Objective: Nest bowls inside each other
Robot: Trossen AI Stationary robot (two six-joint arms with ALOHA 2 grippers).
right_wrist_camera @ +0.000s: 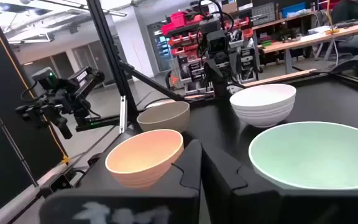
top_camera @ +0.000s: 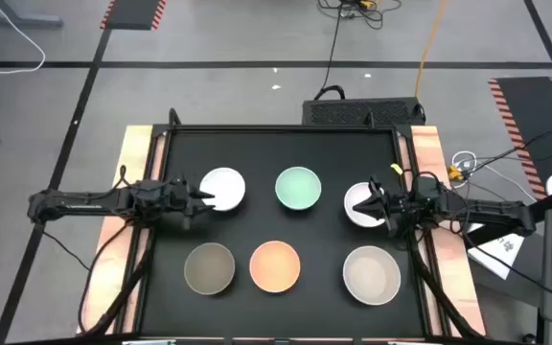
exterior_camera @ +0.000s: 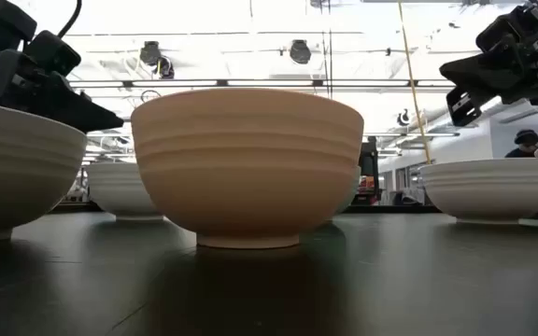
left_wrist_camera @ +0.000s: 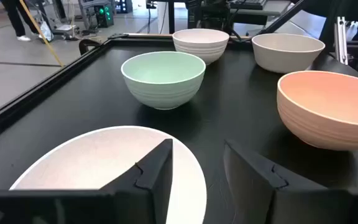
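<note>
Six bowls stand upright on the black table. In the far row are a white bowl (top_camera: 226,184), a mint green bowl (top_camera: 298,188) and a second white bowl (top_camera: 356,203). The near row holds an olive-grey bowl (top_camera: 209,267), a peach-orange bowl (top_camera: 275,265) and a beige bowl (top_camera: 371,275). My left gripper (top_camera: 206,196) is open and hovers over the left white bowl's rim (left_wrist_camera: 191,168), one finger over its inside and one beyond it. My right gripper (top_camera: 360,203) is shut and hangs above the right white bowl (exterior_camera: 488,187), which lies below its wrist view.
A raised frame (top_camera: 281,129) runs round the table, with wooden strips (top_camera: 427,153) along the left and right sides. The bowls stand apart with bare table between them. Cables and a black box (top_camera: 362,112) lie on the floor past the far edge. A person (exterior_camera: 527,142) sits far behind.
</note>
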